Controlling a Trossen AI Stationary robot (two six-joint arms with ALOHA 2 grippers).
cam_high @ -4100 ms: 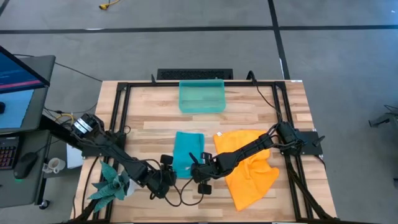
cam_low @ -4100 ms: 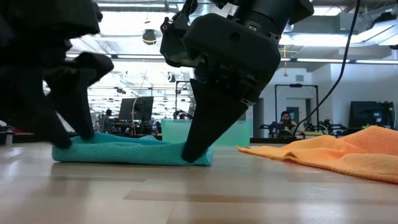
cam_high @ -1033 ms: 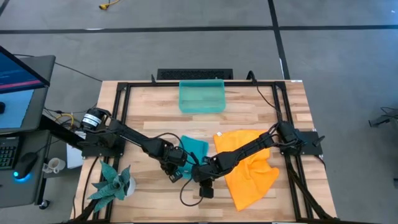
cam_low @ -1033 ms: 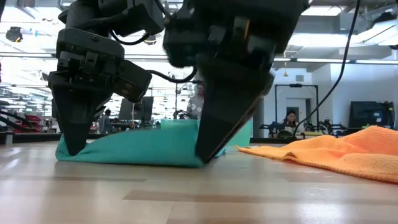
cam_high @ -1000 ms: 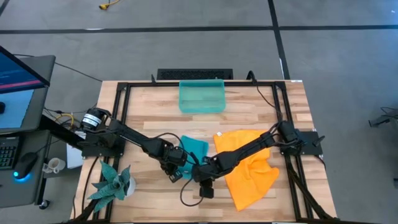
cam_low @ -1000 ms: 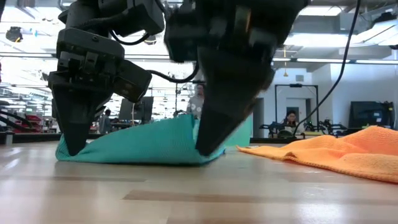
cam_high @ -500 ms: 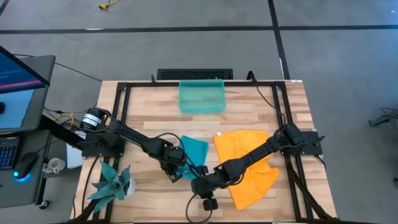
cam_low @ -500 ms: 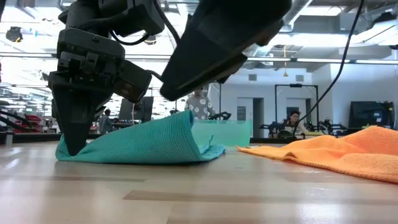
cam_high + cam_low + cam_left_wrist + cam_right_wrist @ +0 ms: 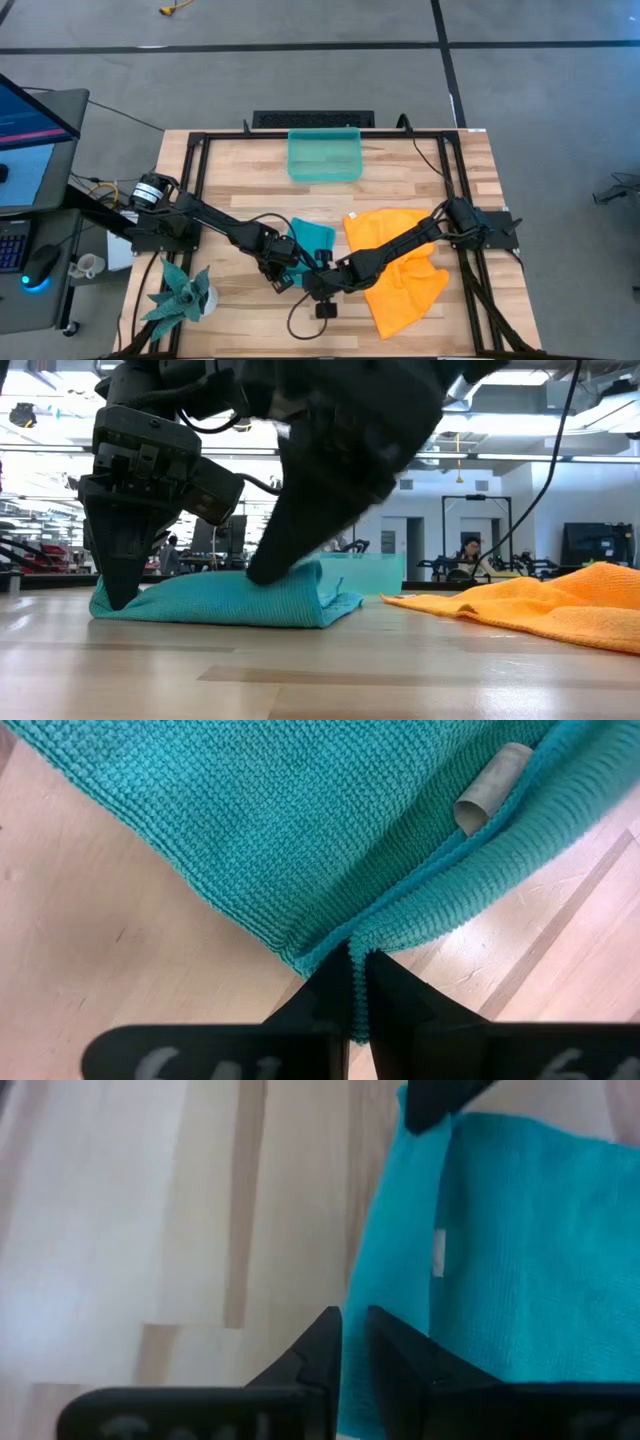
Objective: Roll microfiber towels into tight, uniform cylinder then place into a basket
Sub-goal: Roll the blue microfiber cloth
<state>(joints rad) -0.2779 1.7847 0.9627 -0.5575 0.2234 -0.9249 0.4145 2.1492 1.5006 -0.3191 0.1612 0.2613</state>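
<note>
Since the frame half a second back, my right tool [image 9: 268,572] had swung back in from the counter's near edge and come down toward the soft teal-blue microfiber towel [image 9: 309,243], and the flap that had stood raised in the low view now sat lower but was still raised. My left tool [image 9: 281,279] had not shifted: its fingers were together, pinched on the near corner of that towel and pinning it to the pale wooden counter [image 9: 240,180].

In the right wrist view the right tool's fingers showed only a narrow gap, poised at the towel's edge, and I could not tell whether any cloth was caught between them.

The towel sat mid-counter, folded rather than rolled. The bright orange microfiber towel [image 9: 405,270] lay spread and rumpled just to its right, under my right arm. The small translucent teal-green plastic basket [image 9: 324,155] stood well apart at the far edge, with nothing I could make out in it.

I judged this an early step: starting the roll on the first towel. Next I would need a firm pinch on the folded edge with the right tool, then turn it over tightly while the left kept the corner anchored.
</note>
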